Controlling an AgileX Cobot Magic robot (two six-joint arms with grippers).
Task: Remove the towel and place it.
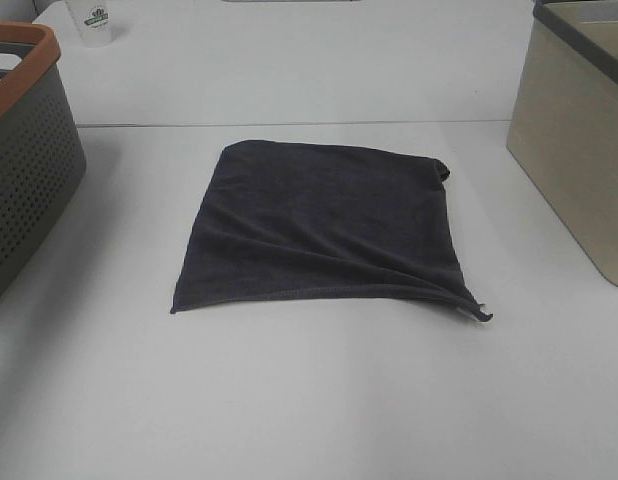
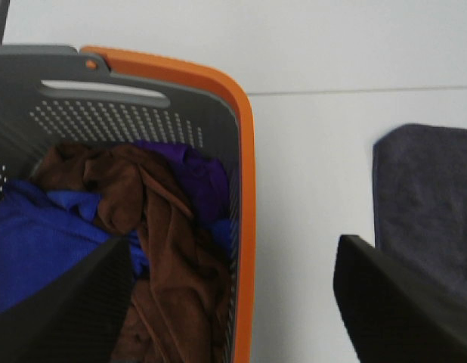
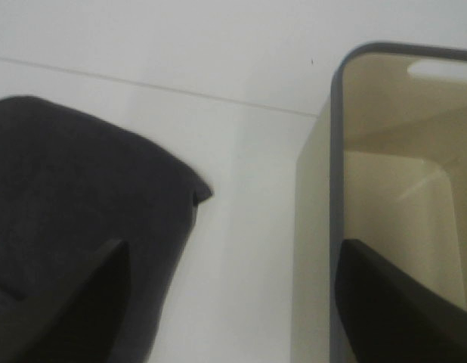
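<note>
The dark charcoal towel [image 1: 324,225] lies spread flat on the white table [image 1: 309,400], roughly square, with a small pale tag at its near right corner. Neither arm shows in the exterior high view. In the left wrist view my left gripper [image 2: 233,302] is open and empty, hovering over the rim of the grey basket [image 2: 245,189]; the towel's edge [image 2: 430,197] shows to one side. In the right wrist view my right gripper [image 3: 233,302] is open and empty, above the gap between the towel's corner [image 3: 90,197] and the beige bin [image 3: 392,212].
A grey perforated basket with an orange rim [image 1: 19,150] stands at the left; it holds brown, blue and purple cloths [image 2: 143,219]. An empty beige bin with a grey rim [image 1: 579,140] stands at the right. A white cup [image 1: 94,20] stands at the far left back.
</note>
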